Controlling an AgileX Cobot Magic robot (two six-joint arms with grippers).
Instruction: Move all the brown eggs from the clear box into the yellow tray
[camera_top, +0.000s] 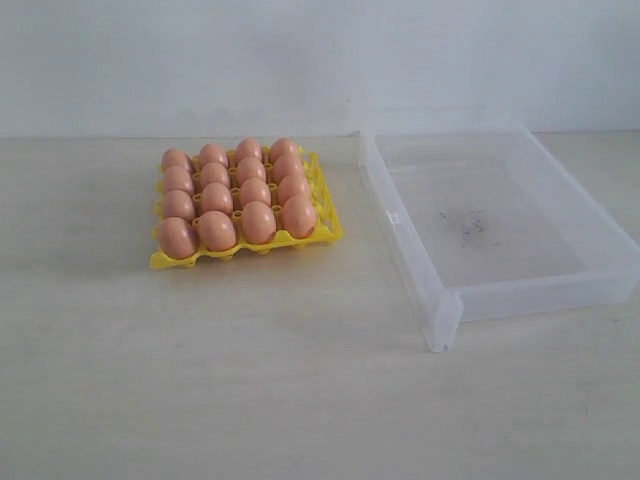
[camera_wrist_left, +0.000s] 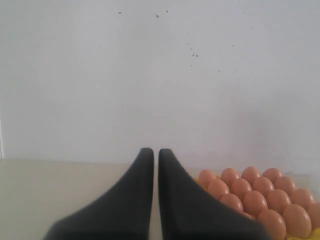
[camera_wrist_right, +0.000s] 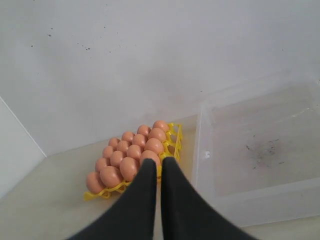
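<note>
Several brown eggs (camera_top: 236, 192) fill all but the right edge of the yellow tray (camera_top: 330, 228) on the left of the table. The clear box (camera_top: 420, 272) lies to its right with nothing in it, only faint scuffs on its bottom. Neither arm shows in the exterior view. In the left wrist view my left gripper (camera_wrist_left: 155, 153) is shut and holds nothing, with the brown eggs (camera_wrist_left: 255, 200) off to one side. My right gripper (camera_wrist_right: 160, 162) is also shut and holds nothing, raised above the table with the yellow tray (camera_wrist_right: 176, 137) and the clear box (camera_wrist_right: 202, 155) beyond its tips.
A pale wooden table (camera_top: 250, 380) carries the tray and the box. A white wall (camera_top: 300, 60) runs along its far edge.
</note>
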